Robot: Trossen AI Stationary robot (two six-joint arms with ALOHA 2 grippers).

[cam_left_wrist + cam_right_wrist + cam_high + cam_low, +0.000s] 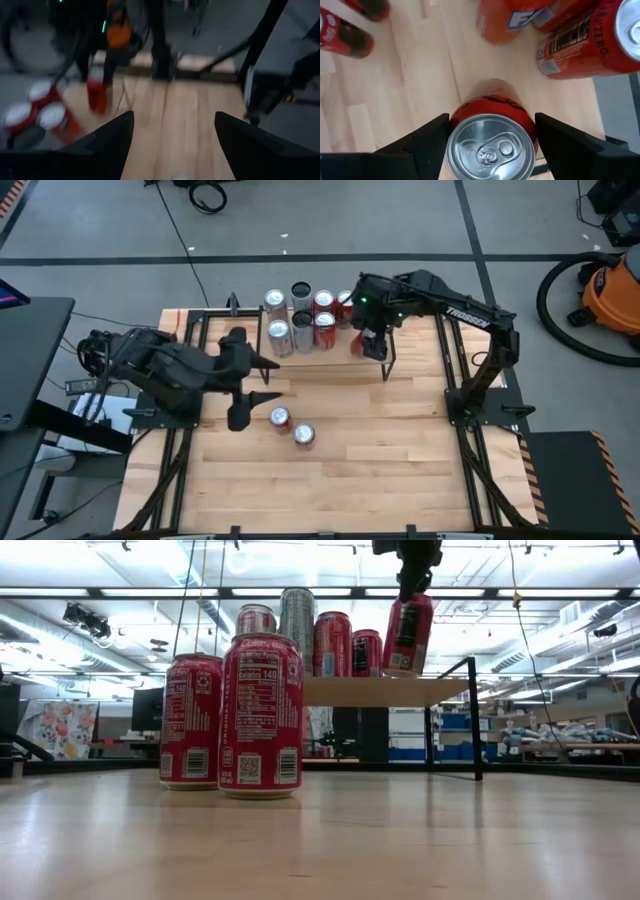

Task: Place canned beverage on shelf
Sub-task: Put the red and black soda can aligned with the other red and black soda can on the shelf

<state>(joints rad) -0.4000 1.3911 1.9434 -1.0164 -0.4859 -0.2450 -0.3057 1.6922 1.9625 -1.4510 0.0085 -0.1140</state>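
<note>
- Left gripper (pixel 262 380): idle over the table's (pixel 400 450) left side, jaws spread, holding nothing.
- Two cans (pixel 291 427): upright on the table, waiting.
- Shelf (pixel 340 362): seven cans (pixel 300 318) already stocked.
- Right gripper (pixel 372 345): jaws pinching a red can (pixel 492 142) by its sides, above the shelf's right end. I judge it rigid, smooth, slip-prone; grip mid-body.

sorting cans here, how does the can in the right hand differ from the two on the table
The can in the right hand hangs in the air, tilted, above the shelf; the two table cans stand upright and free on the table. It sits by the shelf's cans; they stand apart, nearer the open left hand. All are red.
</note>
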